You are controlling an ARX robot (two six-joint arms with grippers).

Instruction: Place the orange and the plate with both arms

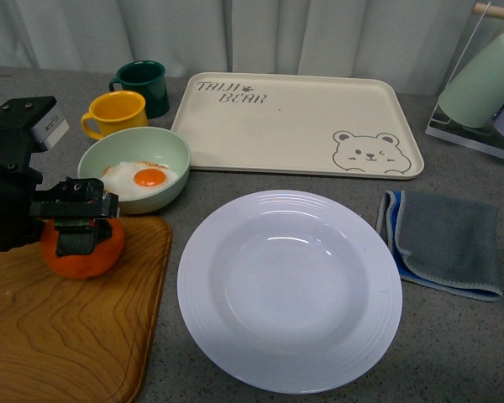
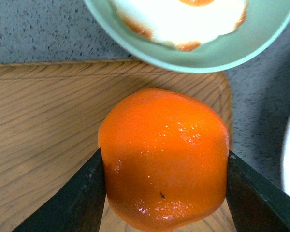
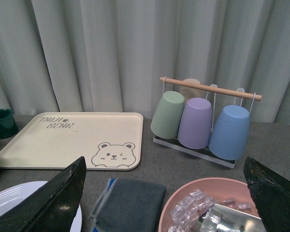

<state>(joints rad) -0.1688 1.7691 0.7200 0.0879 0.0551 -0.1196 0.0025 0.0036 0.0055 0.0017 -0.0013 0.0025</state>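
Observation:
The bright orange (image 1: 88, 250) sits at the far right corner of a wooden board (image 1: 59, 327). My left gripper (image 1: 77, 220) is shut on it from above; in the left wrist view the black fingers (image 2: 75, 198) press both sides of the orange (image 2: 164, 154). The large white plate (image 1: 290, 288) lies on the grey table to the right of the board, empty; its rim shows in the right wrist view (image 3: 19, 193). My right gripper (image 3: 166, 203) is open, held high over the table's right side, out of the front view.
A pale green bowl (image 1: 172, 155) with a fried egg stands just behind the orange. Yellow mug (image 1: 116, 113), dark green mug (image 1: 143, 84), cream bear tray (image 1: 294, 126), grey cloth (image 1: 445, 243), cup rack (image 3: 203, 121) and pink bowl of ice (image 3: 208, 203) are around.

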